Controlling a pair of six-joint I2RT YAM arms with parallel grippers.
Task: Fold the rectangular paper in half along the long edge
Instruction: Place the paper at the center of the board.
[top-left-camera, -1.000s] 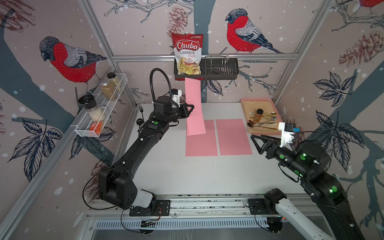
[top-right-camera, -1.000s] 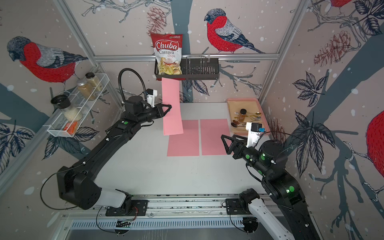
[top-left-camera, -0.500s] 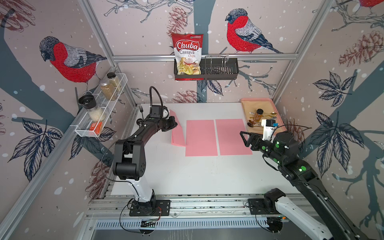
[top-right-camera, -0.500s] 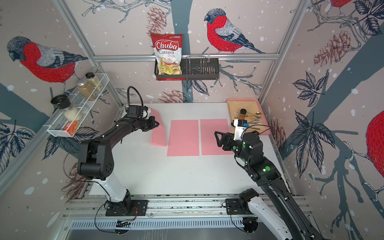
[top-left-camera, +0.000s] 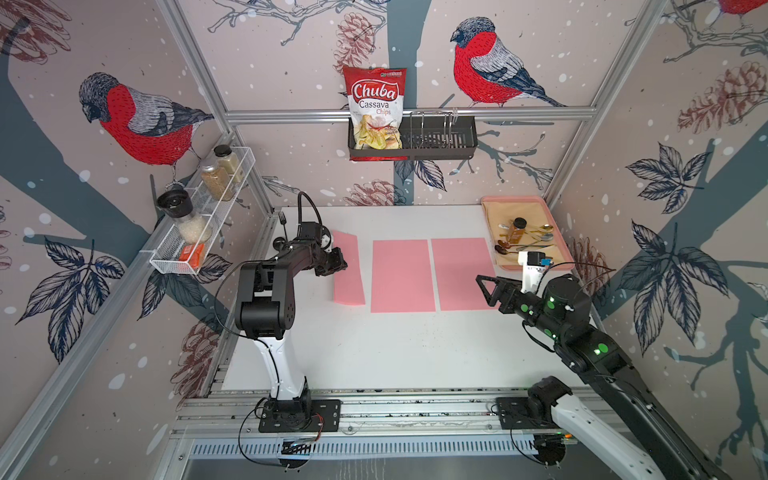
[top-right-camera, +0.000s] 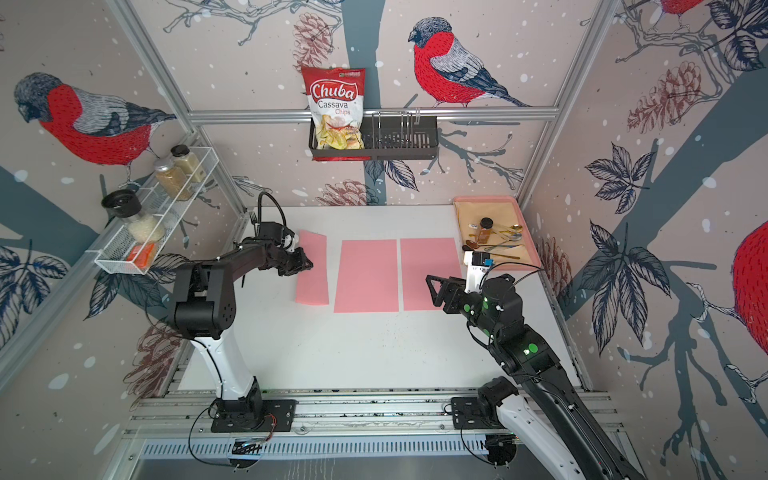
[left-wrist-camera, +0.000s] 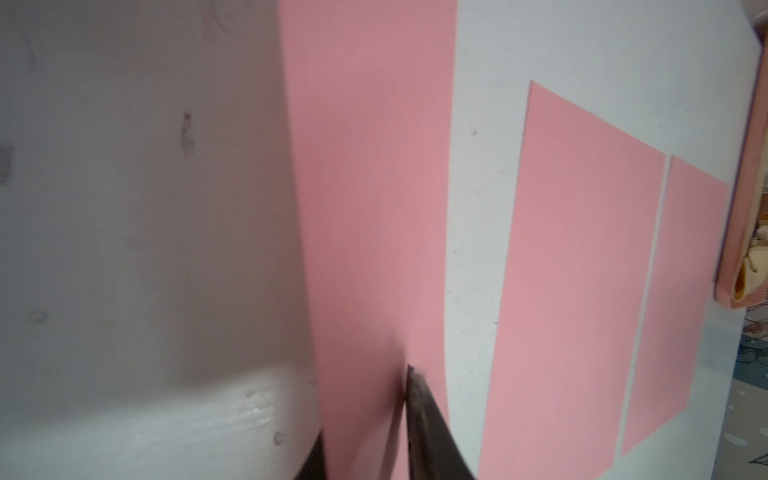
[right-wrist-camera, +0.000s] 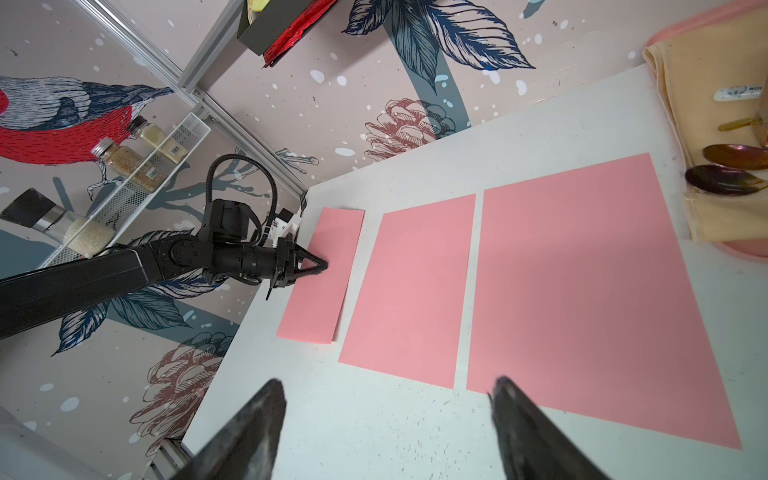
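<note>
A narrow folded pink paper (top-left-camera: 348, 270) (top-right-camera: 312, 270) lies flat on the white table at the left, its layers slightly offset at the near end. My left gripper (top-left-camera: 343, 266) (top-right-camera: 309, 264) sits low at the strip's left long edge. In the left wrist view the paper (left-wrist-camera: 374, 208) runs between the fingers, and the left gripper (left-wrist-camera: 363, 415) is slightly open, jaws apart on either side of it. My right gripper (top-left-camera: 486, 291) (right-wrist-camera: 388, 386) hovers open and empty over the near right corner of the right-hand flat pink sheet (top-left-camera: 463, 272).
Another flat pink sheet (top-left-camera: 402, 275) lies in the middle, beside the right one. A pink tray (top-left-camera: 515, 199) with a cloth, spoons and a small bottle stands at the back right. A wire shelf (top-left-camera: 199, 232) with jars hangs left; a chip bag (top-left-camera: 376, 108) sits in the back rack.
The left arm brought the folded paper down from high in the air to the table's left side, and its jaws have parted. The right arm shifted and now sits near the right sheet's corner.
</note>
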